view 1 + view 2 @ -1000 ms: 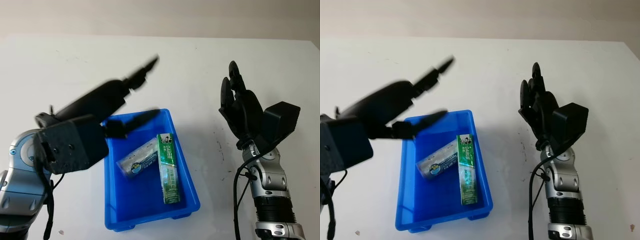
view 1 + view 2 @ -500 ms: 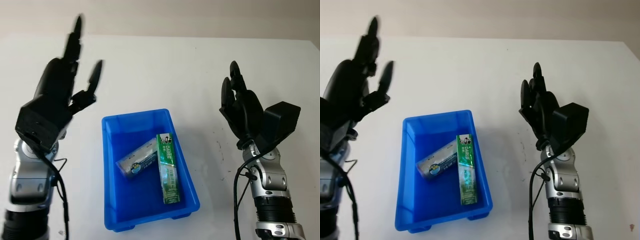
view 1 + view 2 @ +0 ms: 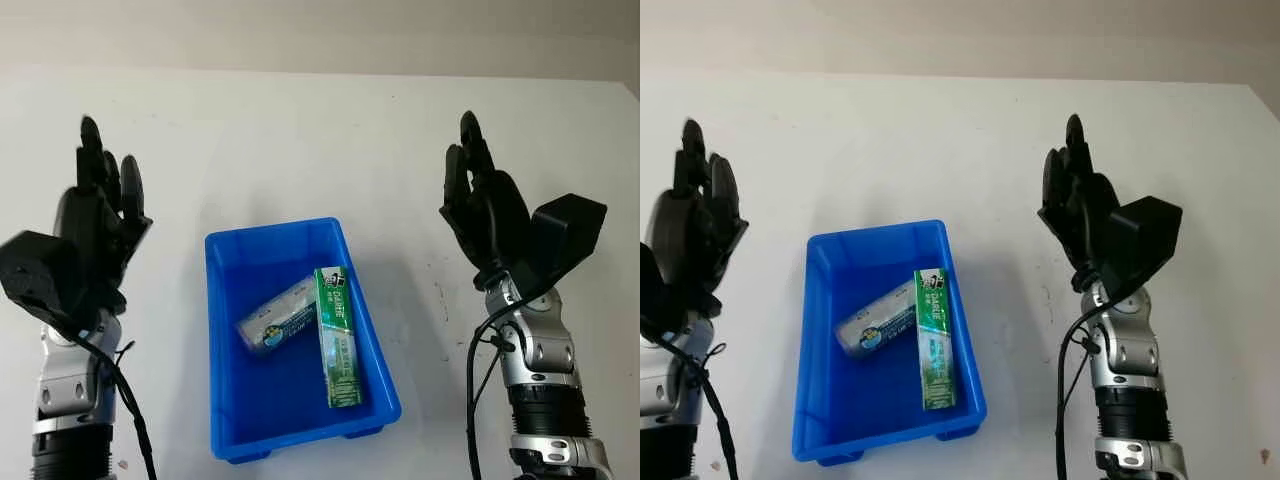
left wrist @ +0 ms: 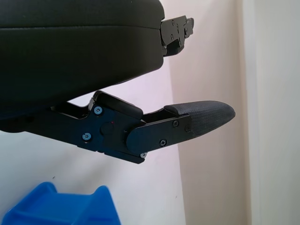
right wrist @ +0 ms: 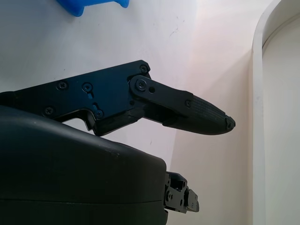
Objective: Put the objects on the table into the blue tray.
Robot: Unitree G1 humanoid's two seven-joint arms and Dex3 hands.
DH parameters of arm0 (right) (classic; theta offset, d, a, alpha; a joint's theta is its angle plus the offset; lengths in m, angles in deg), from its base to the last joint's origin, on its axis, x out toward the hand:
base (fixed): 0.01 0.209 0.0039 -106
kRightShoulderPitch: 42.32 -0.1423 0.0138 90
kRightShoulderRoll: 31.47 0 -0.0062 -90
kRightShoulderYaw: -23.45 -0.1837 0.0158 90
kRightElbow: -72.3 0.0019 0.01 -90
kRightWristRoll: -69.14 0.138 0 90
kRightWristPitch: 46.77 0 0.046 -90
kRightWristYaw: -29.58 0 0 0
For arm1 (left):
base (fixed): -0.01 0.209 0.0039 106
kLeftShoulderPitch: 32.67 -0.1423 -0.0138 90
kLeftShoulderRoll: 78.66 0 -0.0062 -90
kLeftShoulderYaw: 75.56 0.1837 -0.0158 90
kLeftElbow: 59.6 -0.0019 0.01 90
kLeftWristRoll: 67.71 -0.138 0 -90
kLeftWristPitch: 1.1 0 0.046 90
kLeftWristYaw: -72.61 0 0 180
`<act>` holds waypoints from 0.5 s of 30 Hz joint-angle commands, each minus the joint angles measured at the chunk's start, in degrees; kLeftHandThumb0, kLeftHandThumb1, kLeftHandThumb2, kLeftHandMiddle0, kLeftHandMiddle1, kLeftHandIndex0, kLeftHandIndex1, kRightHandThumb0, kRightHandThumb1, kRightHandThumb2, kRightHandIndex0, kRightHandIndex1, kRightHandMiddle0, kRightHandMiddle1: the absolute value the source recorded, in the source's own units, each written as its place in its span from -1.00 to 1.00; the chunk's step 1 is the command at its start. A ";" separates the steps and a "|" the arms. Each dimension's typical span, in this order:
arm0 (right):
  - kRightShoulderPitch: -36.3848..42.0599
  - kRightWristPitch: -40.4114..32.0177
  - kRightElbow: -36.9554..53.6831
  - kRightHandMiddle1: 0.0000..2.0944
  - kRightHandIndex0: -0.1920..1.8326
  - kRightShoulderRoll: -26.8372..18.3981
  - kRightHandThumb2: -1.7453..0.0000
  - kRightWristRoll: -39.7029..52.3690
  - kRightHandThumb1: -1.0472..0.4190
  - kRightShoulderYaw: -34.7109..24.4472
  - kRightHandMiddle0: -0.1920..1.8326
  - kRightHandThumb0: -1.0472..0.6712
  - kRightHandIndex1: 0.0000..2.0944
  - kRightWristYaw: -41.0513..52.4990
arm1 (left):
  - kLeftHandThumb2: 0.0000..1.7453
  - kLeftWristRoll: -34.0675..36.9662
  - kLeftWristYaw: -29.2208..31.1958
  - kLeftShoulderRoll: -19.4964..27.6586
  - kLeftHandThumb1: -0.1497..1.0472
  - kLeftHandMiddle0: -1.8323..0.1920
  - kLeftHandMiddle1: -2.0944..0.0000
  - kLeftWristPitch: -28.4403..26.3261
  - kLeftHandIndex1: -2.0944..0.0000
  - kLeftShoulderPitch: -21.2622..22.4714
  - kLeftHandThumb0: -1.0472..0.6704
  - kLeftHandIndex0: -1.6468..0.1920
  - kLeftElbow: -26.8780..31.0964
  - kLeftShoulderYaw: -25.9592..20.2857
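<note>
Holding: nothing in either hand; both are open and raised above the table.
Left hand (image 3: 95, 235): up on my left side, fingers pointing away from me toward the far edge, well apart from the tray. No object between the fingers; in my left wrist view one finger (image 4: 187, 124) juts out straight with only wall and tabletop behind it.
Right hand (image 3: 485, 210): up on my right side, also fingers pointing away, palm turned inward toward the tray, well apart from it. Empty too; in my right wrist view a finger (image 5: 192, 110) reaches out straight with nothing against it.
Blue tray (image 3: 222, 300): sits on the white table (image 3: 320, 130) between my two arms, nearer to me than the middle of the table, its long side running away from me and slightly skewed.
Tray contents, first item: green toothpaste box (image 3: 335, 335), lying flat along the right half of the tray floor, lengthwise, close to the right wall.
Tray contents, second item: a silvery tube with blue print (image 3: 278, 318), lying flat and angled across the middle of the floor, its far end touching or tucked against the green box; I cannot tell which overlaps.
Tray floor: the near end and left side are bare blue plastic.
Tray corner: a piece of the blue rim (image 4: 61, 208) also shows in my left wrist view.
</note>
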 commanded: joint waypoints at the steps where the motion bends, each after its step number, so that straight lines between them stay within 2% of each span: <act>1: -0.82 -0.02 -0.29 -1.00 -1.00 -0.51 0.14 0.10 -1.00 -0.47 -1.00 -0.60 -1.00 -0.13 | -0.25 0.52 0.20 -0.53 1.00 0.99 0.97 -0.20 1.00 -0.67 -0.72 1.00 -0.62 0.33; 6: -0.55 0.10 -0.13 -1.00 -1.00 -0.48 0.13 0.05 -1.00 -0.52 -1.00 -0.59 -1.00 -0.29 | -0.23 0.88 1.59 -0.25 1.00 1.00 0.99 0.00 1.00 0.23 -0.72 1.00 -3.42 0.83; 15: 0.11 0.11 0.50 -1.00 -1.00 -0.56 0.12 0.14 -1.00 -0.47 -1.00 -0.58 -1.00 -0.05 | -0.21 1.56 2.78 0.43 1.00 1.00 0.98 -0.41 1.00 0.92 -0.72 1.00 -3.78 1.02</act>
